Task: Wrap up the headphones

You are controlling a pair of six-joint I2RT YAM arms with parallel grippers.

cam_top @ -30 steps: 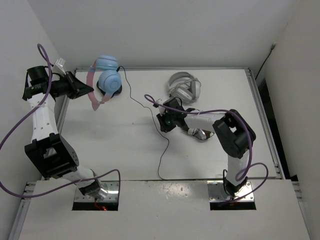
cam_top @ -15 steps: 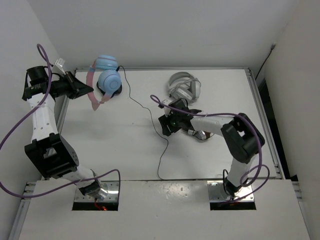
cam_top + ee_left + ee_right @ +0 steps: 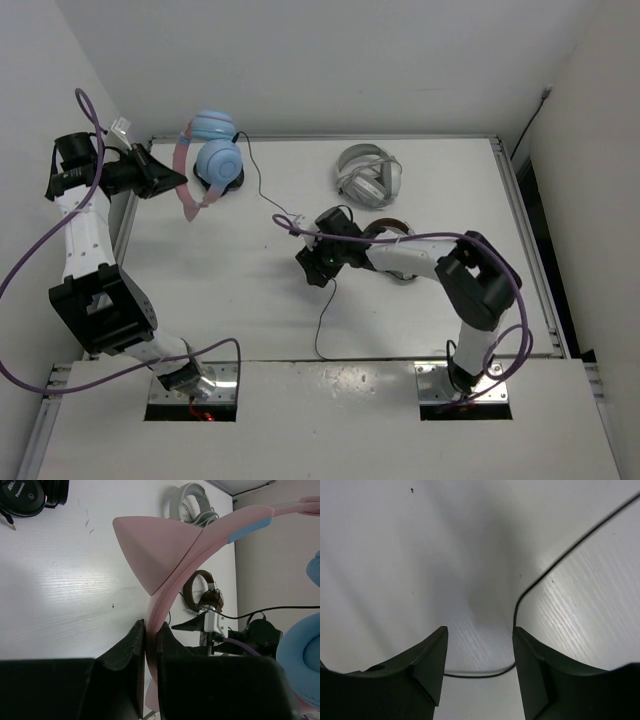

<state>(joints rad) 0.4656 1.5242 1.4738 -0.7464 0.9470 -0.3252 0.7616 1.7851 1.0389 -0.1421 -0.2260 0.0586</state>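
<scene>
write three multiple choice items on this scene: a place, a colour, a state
1. Where are the grey over-ear headphones?
A by the left arm's base
B far side of the white table, beyond the right gripper
C inside the right gripper
2. The headband in the left gripper is:
A pink
B brown
C black
3. The right gripper is:
A shut on a cable
B open over the thin black cable
C shut, empty
Answers: 1 B, the top view shows them there; 2 A, pink band clamped between the fingers; 3 B, fingers apart astride the cable.
</scene>
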